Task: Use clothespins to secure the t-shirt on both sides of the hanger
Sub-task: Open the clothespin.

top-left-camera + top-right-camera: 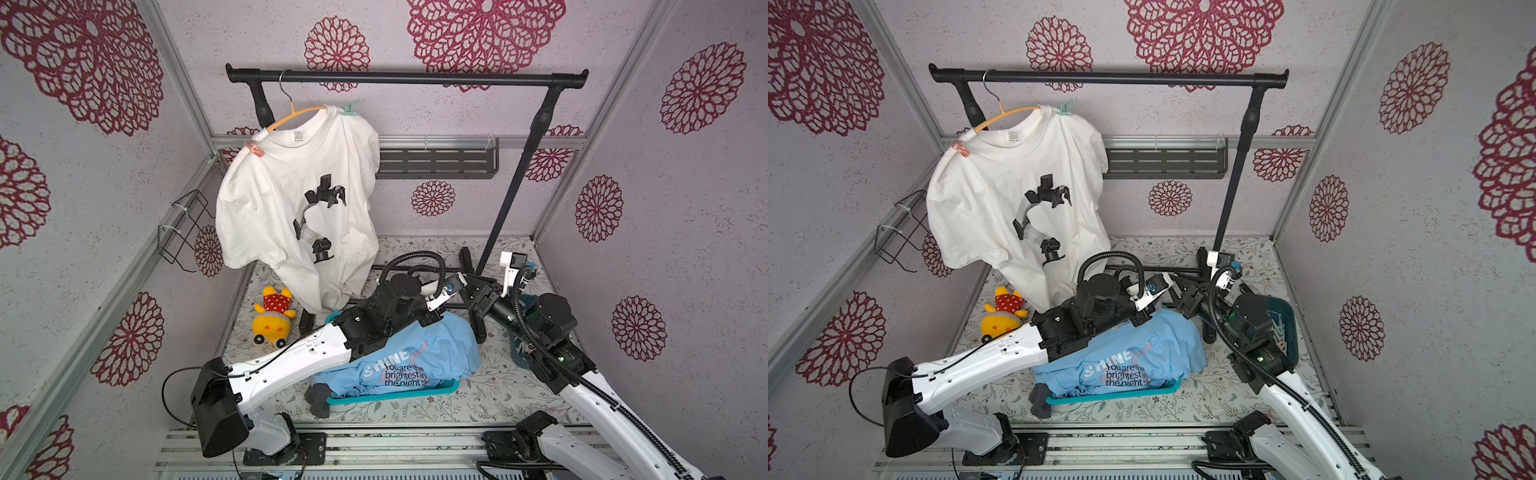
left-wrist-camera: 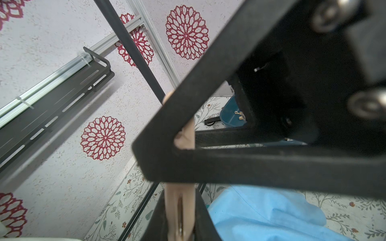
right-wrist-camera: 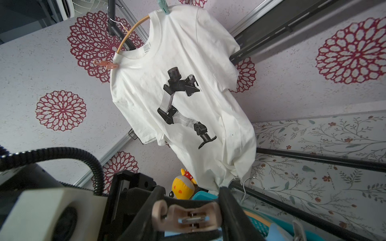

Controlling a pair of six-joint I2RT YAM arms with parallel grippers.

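Purple wallpaper (image 1: 685, 216) with big red doilies all round, a floral mat (image 1: 490, 395) underneath, and the black garment rack (image 1: 415, 77) at the back, so I'll place everything off that.

The white t-shirt (image 1: 270, 199) hangs on the orange hanger (image 1: 291, 114) at one end of the rack's rail. Tbh it already looks pinned: a pink clothespin (image 1: 254, 148) sits on the shoulder that swings out past the rack's end post, and a mint clothespin (image 1: 351, 107) on the shoulder up nearest the rail.

So the step in hand, as I read it, is a handover of a third pin. Down by the foot of the rack's other post, the one away from the t-shirt, my left gripper (image 2: 180, 221) is pinched narrow on a beige clothespin (image 2: 179, 206), with most of the pin sticking out past the fingertips. My right gripper (image 3: 189, 205) has a finger either side of that same pin, which lies across the gap. They look like they're touching it, but the wrist view is cropped right there, so I can't tell if the right one really has hold.

Next move, I reckon: the right needs a firm squeeze on the pin. The left should let go only after that. Then it's a long lift towards the rail, since the pin sits well below the t-shirt's shoulders, about level with its hem.
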